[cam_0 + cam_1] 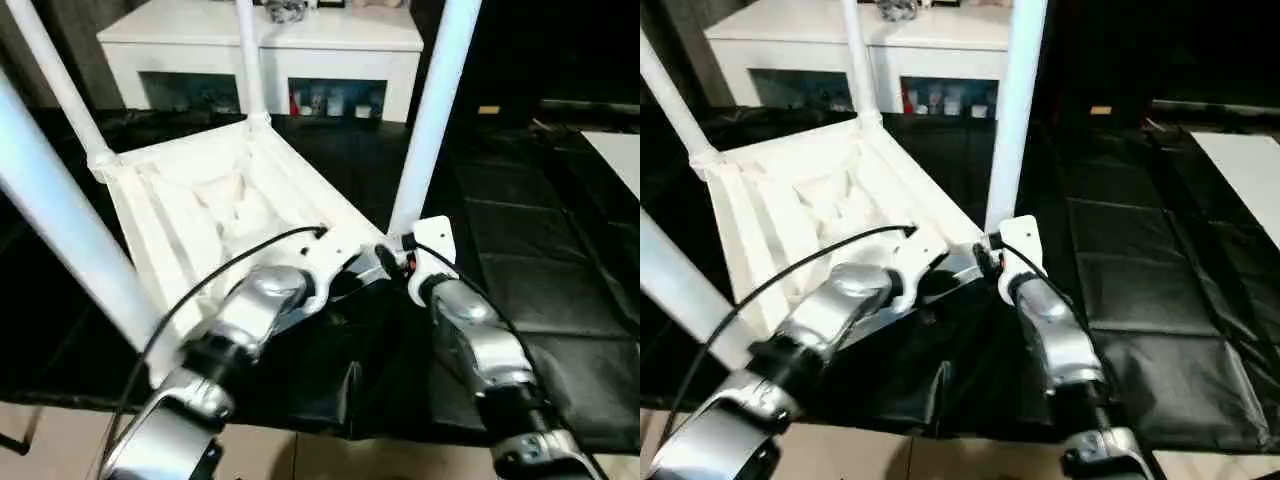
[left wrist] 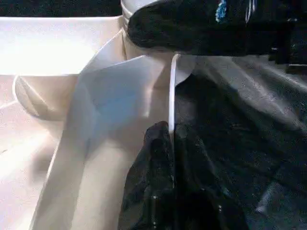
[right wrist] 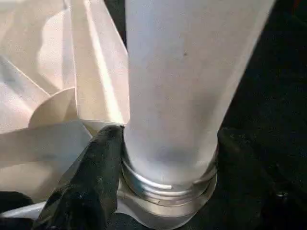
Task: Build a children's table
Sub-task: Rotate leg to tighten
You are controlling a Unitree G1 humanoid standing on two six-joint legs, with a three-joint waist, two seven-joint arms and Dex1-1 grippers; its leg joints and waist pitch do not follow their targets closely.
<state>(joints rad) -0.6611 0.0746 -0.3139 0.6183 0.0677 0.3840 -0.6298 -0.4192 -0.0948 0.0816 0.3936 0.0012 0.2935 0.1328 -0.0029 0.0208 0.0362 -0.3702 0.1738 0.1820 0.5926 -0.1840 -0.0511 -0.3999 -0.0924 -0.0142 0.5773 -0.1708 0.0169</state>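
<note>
Left gripper [image 2: 170,143] pinched tight on the thin white rim of the children's table [image 1: 200,215], black fingers [image 2: 148,182] together with the edge wedged between them. Right gripper [image 3: 168,148] spread fairly wide around the base of the near-right leg [image 1: 432,110], one finger [image 3: 93,177] against the threaded collar where leg meets corner socket, the opposite finger dark and hard to make out on the far side; actual clamping pressure on the leg not judgeable.

Outward from there: table upside down, ribbed underside up, resting on black sheeting [image 1: 560,270]. Four legs standing up out of the corners, including a far-left leg [image 1: 60,85], a far-right leg [image 1: 250,60] and a near-left leg [image 1: 60,230] large at the picture edge. White cabinet [image 1: 270,45] well behind. Silver forearms crossing the foreground, a black cable [image 1: 230,265] looping over the left one.

Likely step: seating or tightening the last leg while the rim hold steadies the top.

Risks, as judgement:
- Cross-threading if the leg leans in the socket during a turn.
- Slipping on smooth round plastic, wide-set jaws spinning without turning it.
- Thin rim flexing or popping out of the narrow pinch, letting the top rotate on the slick sheeting.
- Cable snagging on a leg during a wrist turn.
</note>
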